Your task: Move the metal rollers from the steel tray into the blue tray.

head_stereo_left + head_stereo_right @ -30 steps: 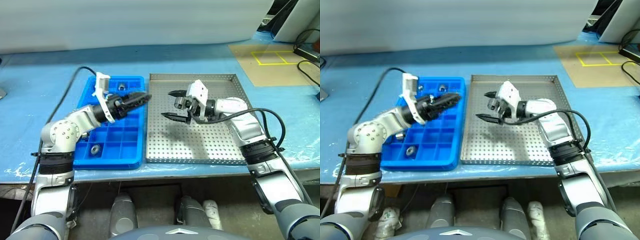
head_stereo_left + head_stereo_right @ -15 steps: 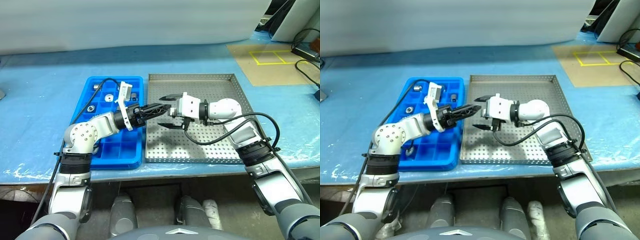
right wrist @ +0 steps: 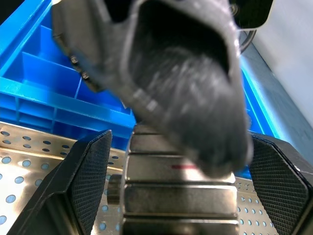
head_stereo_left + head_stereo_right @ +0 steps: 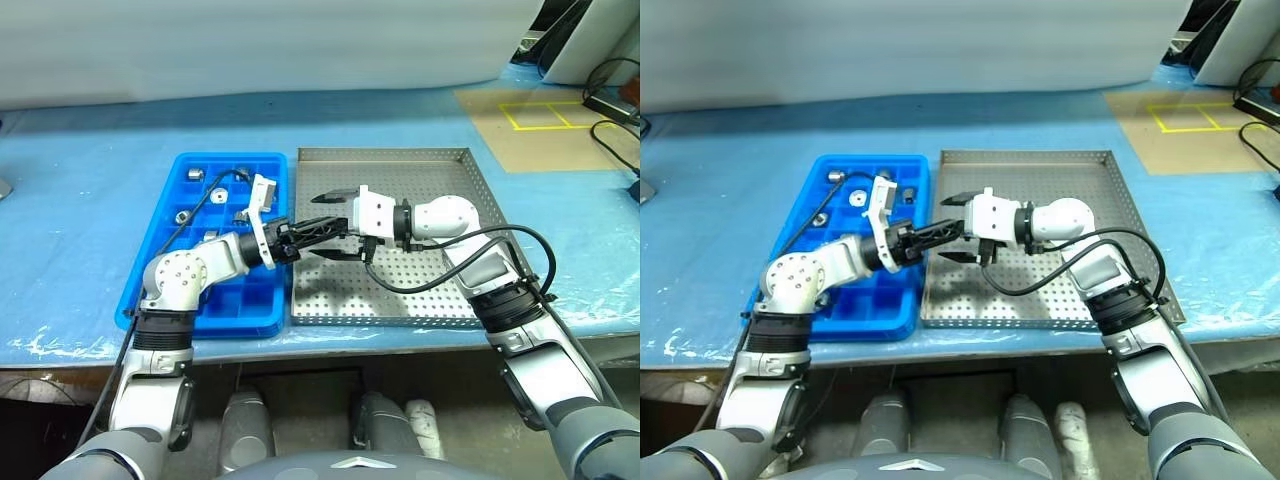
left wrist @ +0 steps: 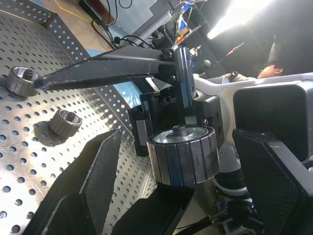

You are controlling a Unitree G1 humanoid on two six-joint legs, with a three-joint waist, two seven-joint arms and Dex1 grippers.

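my two pincers meet tip to tip over the seam between the blue tray (image 4: 160, 262) and the steel tray (image 4: 440, 295), both lying side by side on the blue-covered tabletop (image 4: 80, 170). my left pincer (image 4: 325, 226) reaches across from the blue tray's side with its fingers part open, and a metal roller sits between them. my right pincer (image 4: 335, 222) points back toward it from over the steel tray, its two black fingers wide apart, one above and one below, with the same roller between them. the left pincer's tips lie between the right one's fingers or just beside them; i cannot tell whether they touch. in my left wrist view two of the metal rollers (image 5: 65, 122) lie on the perforated floor of the steel tray, apart from each other, one of them (image 5: 18, 81) just at the tip of the right pincer's long finger. a few more rollers (image 4: 193, 173) sit in compartments at the far end of the blue tray, well apart from both pincers.
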